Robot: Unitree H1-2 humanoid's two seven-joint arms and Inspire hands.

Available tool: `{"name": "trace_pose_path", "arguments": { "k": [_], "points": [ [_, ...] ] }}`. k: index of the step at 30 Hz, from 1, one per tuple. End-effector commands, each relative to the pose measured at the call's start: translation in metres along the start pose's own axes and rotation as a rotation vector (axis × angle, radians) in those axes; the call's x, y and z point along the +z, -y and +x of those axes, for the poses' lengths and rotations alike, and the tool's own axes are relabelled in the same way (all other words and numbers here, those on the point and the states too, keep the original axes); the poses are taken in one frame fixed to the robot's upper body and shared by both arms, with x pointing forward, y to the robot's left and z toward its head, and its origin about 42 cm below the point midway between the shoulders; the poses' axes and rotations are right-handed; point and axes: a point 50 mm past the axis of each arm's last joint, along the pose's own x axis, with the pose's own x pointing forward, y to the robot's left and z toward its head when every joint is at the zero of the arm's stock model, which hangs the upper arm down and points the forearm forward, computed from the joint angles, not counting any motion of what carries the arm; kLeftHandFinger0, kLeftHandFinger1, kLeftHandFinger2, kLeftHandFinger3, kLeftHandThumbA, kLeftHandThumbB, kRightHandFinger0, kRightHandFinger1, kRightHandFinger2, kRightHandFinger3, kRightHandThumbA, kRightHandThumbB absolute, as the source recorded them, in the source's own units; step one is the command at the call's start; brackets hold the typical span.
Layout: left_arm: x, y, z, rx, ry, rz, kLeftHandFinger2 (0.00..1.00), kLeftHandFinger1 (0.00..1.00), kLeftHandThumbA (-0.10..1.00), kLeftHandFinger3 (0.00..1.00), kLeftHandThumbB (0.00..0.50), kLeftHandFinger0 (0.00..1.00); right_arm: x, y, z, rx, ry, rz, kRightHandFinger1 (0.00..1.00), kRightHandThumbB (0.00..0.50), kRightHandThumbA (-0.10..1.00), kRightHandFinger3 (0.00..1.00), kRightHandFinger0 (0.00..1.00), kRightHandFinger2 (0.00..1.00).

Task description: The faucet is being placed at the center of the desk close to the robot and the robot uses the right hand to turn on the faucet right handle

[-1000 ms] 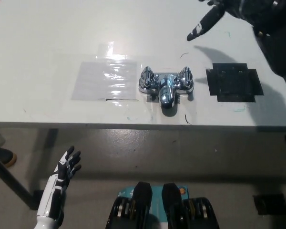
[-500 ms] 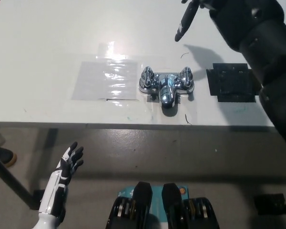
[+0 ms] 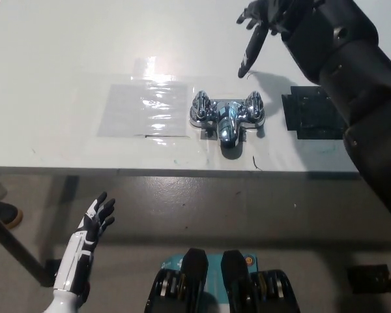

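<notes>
- White left hand [image 3: 94,218] rests below the desk's near edge, with its fingers spread and holding nothing.
- Chrome faucet [image 3: 227,119] stands on the desk [image 3: 65,52] close to the front edge, ahead and to the right of those fingers.
- Black right hand [image 3: 266,18] hovers beyond it, fingers apart and empty. One extended fingertip [image 3: 243,69] points near the right handle [image 3: 254,104], not touching.

Clear plastic sheet [image 3: 145,109], black square patch [image 3: 307,114] — well apart — dark shoe [image 3: 1,212] far left.
</notes>
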Motion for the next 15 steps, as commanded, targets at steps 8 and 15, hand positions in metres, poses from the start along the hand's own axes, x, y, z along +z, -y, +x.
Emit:
{"name": "trace_pose_path", "arguments": {
  "k": [8,15],
  "points": [
    [0.01,0.002,-0.004,-0.024,0.069,0.01,1.0,1.0,1.0,1.0,0.373,1.0,-0.003,-0.02,0.01,0.025,0.018,0.047,1.0,0.231,1.0,1.0,1.0,1.0],
    [0.011,0.004,-0.005,-0.027,0.063,0.002,1.0,1.0,1.0,1.0,0.377,1.0,-0.005,-0.037,0.017,-0.015,-0.074,-0.106,1.0,0.288,1.0,1.0,1.0,1.0]
  ]
}}
